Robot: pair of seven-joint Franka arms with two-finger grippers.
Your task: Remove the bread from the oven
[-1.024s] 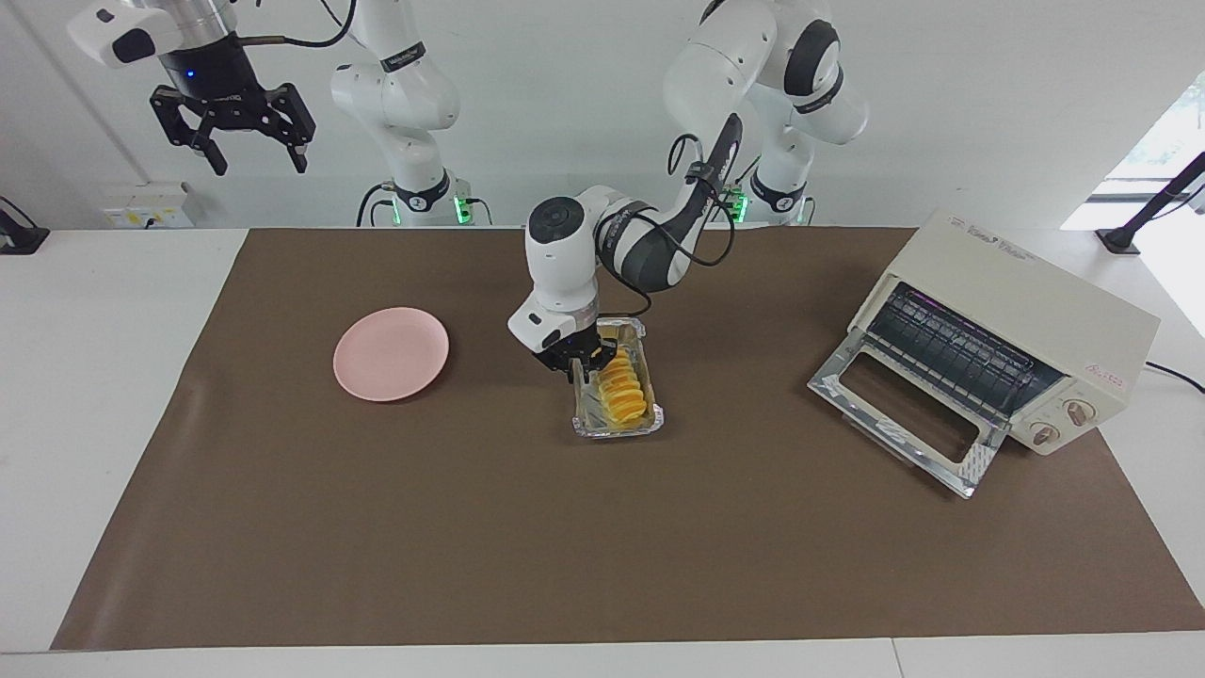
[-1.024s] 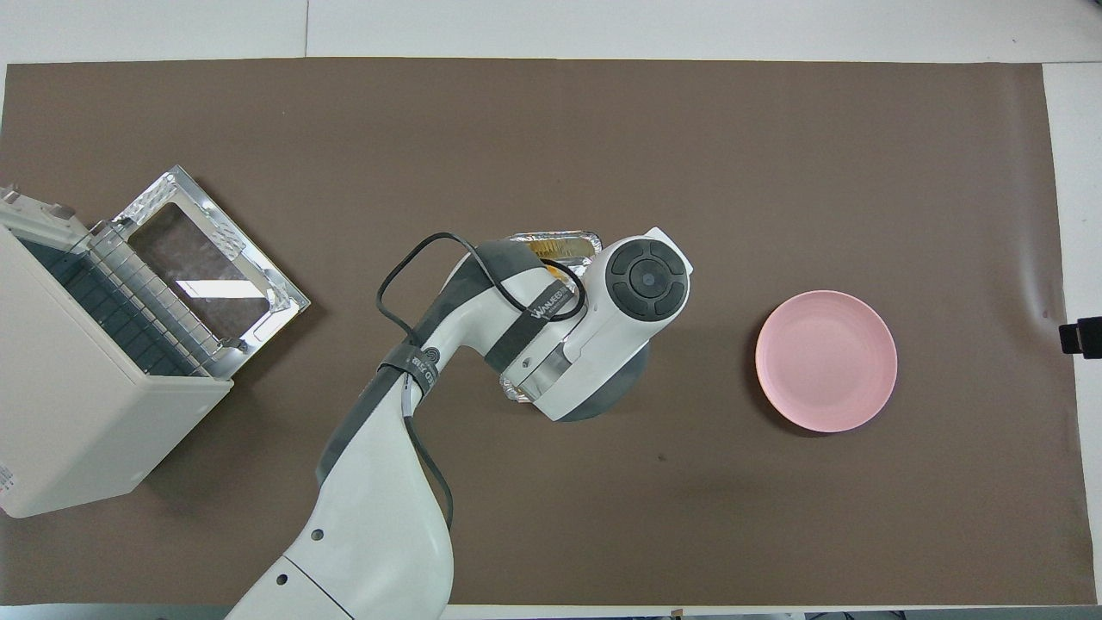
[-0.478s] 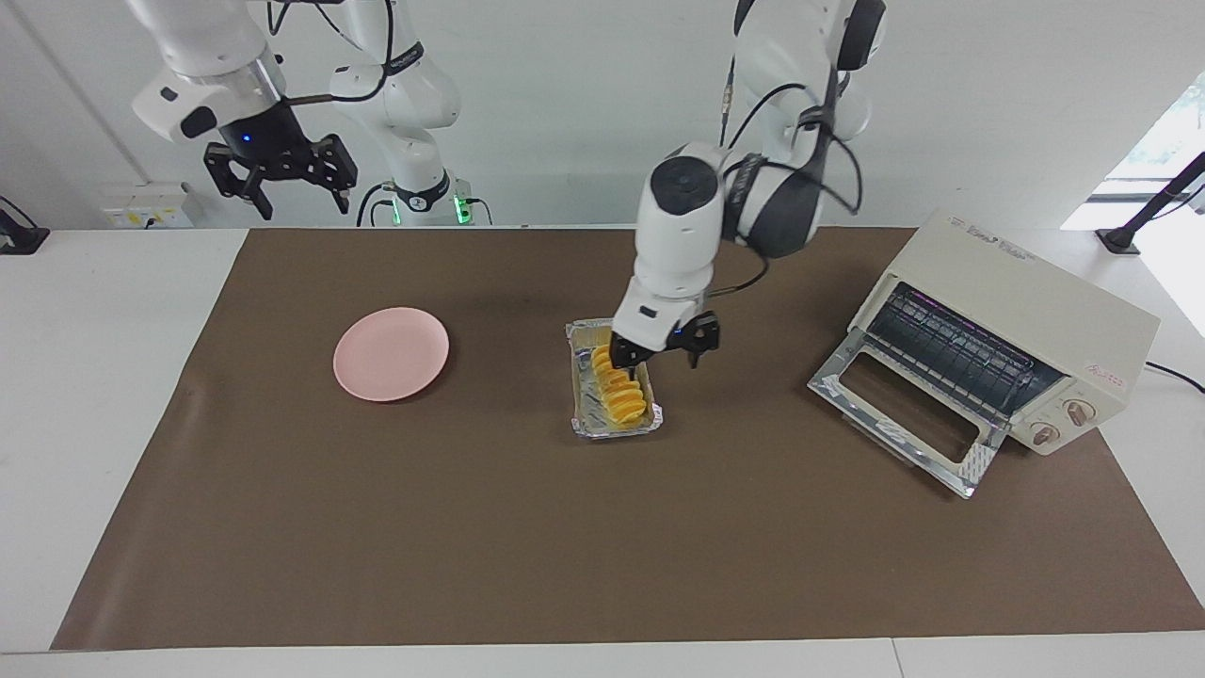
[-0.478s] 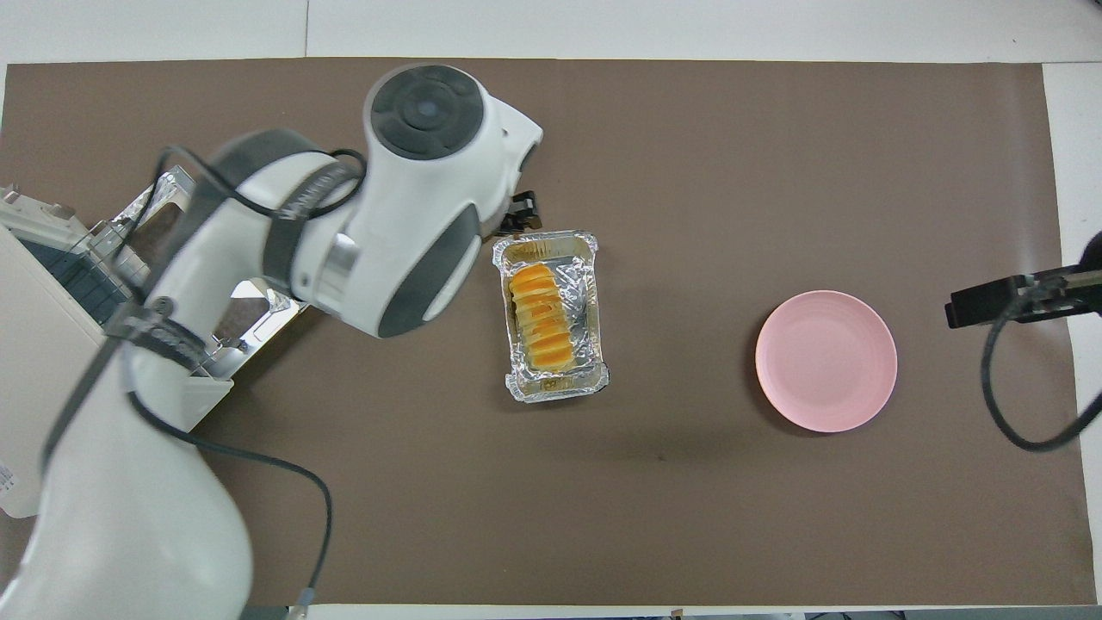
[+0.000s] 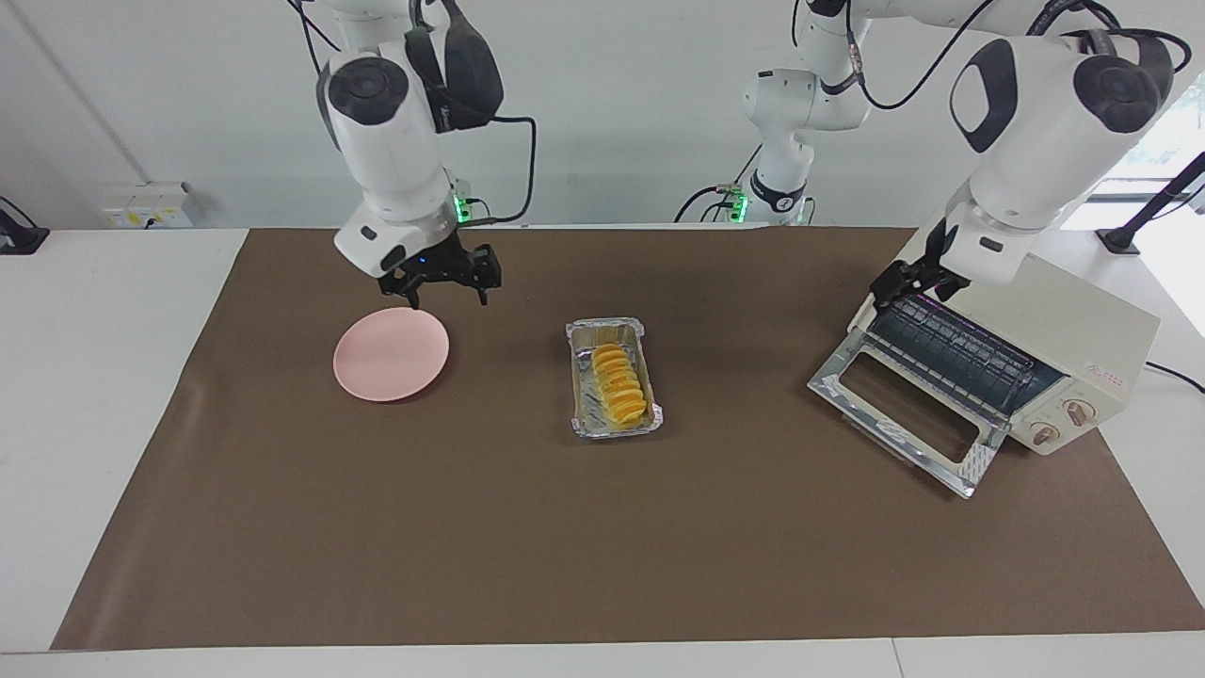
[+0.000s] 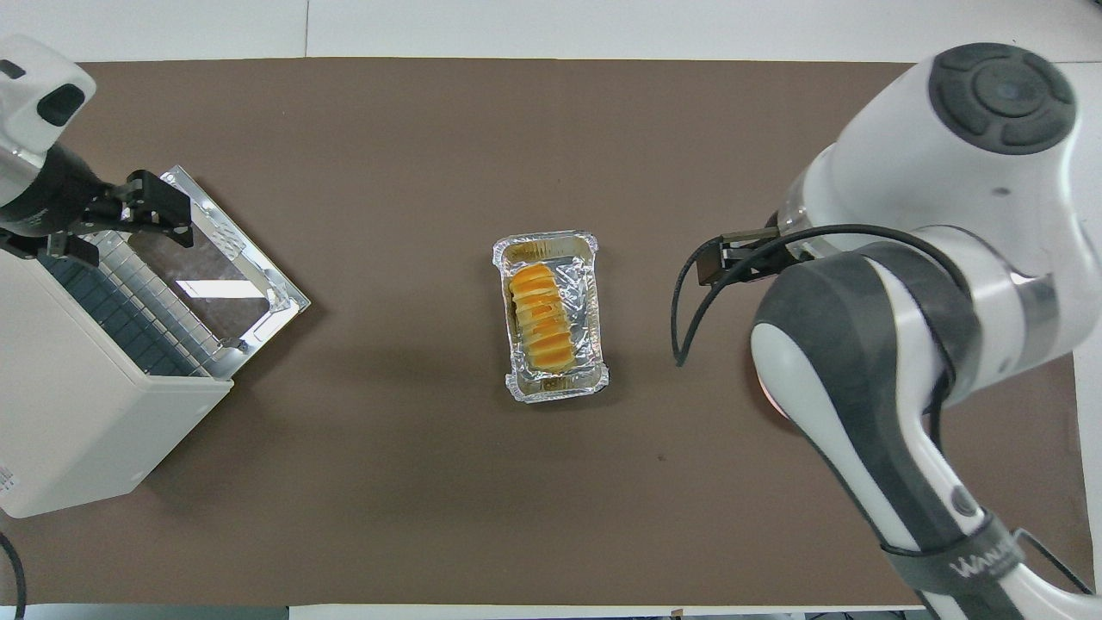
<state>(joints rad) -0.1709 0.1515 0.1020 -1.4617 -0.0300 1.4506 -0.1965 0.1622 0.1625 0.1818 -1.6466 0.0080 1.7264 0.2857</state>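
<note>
Two claws up and empty, fingers spread wide on both.

From across the table: right gripper hanging high near the pink plate, likely staged there for a transfer. Left gripper up at a top corner of the oven mouth, above the dropped door, grasping nothing. Bread out of the oven already, lying lengthwise in the foil tray mid-mat, between plate and oven and well apart from each. Probably parked there to give either arm room to reach in.

From overhead: bread lying close to the tray wall toward the left arm's end, bare foil along the other flank. Open mat all round the tray. Crinkled rim standing proud of the loaf's base, so best approached from above, not from the side. Plate almost wholly covered by the right arm. Door corner jutting over the mat toward the tray, with a wide free lane between.
</note>
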